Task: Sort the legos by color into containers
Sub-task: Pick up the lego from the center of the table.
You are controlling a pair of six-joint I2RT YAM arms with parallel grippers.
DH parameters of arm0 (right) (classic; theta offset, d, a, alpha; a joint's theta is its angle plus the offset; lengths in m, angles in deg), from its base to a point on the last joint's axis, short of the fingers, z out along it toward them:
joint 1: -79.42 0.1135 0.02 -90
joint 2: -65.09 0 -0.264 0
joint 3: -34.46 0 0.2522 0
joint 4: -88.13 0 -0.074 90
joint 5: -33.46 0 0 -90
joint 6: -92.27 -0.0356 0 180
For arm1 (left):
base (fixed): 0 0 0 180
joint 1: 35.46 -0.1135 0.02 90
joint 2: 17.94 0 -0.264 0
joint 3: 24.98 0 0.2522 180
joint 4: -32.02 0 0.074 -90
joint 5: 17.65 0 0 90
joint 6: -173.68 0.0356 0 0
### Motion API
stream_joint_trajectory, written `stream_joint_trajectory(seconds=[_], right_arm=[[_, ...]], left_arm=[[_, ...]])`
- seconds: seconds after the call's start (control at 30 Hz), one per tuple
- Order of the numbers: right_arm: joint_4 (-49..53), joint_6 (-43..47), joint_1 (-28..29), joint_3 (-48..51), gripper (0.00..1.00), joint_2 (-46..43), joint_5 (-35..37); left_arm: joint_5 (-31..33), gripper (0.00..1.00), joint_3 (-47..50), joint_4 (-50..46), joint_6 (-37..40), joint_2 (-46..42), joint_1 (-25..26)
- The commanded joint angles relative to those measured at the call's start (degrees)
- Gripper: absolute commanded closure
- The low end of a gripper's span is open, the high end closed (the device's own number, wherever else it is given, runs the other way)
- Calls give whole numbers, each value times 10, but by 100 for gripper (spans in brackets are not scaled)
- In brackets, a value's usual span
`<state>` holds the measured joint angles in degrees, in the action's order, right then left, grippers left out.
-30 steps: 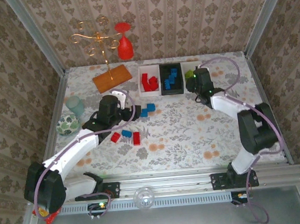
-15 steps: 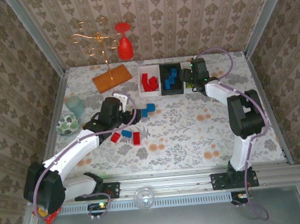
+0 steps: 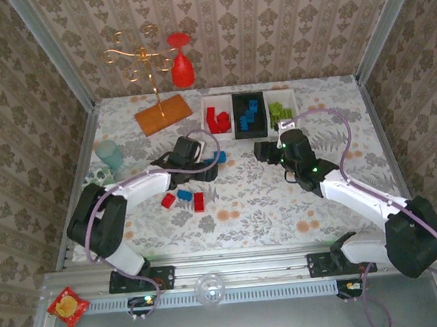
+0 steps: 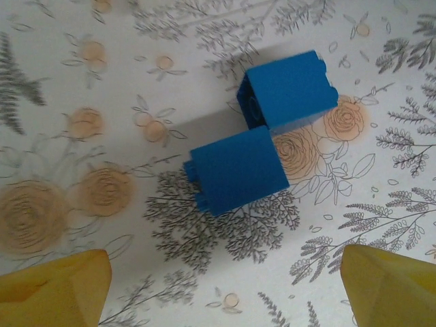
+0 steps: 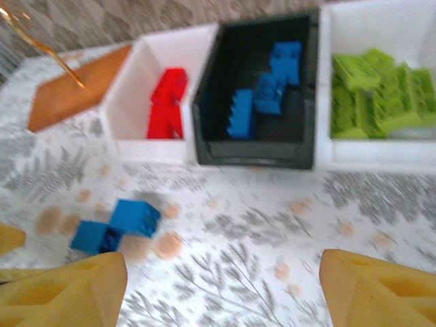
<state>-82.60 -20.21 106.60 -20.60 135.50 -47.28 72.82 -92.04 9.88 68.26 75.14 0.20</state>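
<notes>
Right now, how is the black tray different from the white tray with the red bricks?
The black tray holds blue bricks; the left white tray holds red bricks. The black tray sits in the middle of the row; the left white tray is at the end, by the orange board. Both are shallow rectangles, alike in size.

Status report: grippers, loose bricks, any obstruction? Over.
Left gripper open, over two touching blue bricks. Right gripper open, empty, facing the trays. Two red bricks, three blue bricks loose on table. Path to black tray unobstructed.
</notes>
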Motion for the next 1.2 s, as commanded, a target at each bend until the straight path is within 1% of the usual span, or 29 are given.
stream_joint_trajectory(seconds=[0.0,0.07,0.33,0.5,0.7,0.83,0.93,0.97,1.0,1.07,1.17], right_arm=[[7,1,-3,8,23,-34,23],[5,-1,-3,11,23,-40,21],[-2,-9,-3,22,22,-44,18],[2,-10,-3,26,22,-52,19],[5,-18,-3,31,22,-54,19],[16,-25,-3,37,22,-57,21],[23,-25,-3,39,22,-63,23],[26,-25,-3,39,22,-65,24],[27,-25,-3,38,22,-68,25],[27,-25,-3,39,22,-71,26],[33,-29,-3,39,22,-74,43]], left_arm=[[15,11,-32,-2,7,32,4],[22,13,-49,-2,8,60,5],[37,26,-90,18,3,129,6],[70,34,-77,41,0,138,6],[74,47,-52,95,-2,146,2],[101,54,-25,122,-7,132,0],[142,56,21,154,-21,78,1],[145,56,34,168,-23,55,2],[142,56,44,185,-23,34,4],[113,56,31,194,-17,18,12],[88,55,-36,177,0,40,32]])
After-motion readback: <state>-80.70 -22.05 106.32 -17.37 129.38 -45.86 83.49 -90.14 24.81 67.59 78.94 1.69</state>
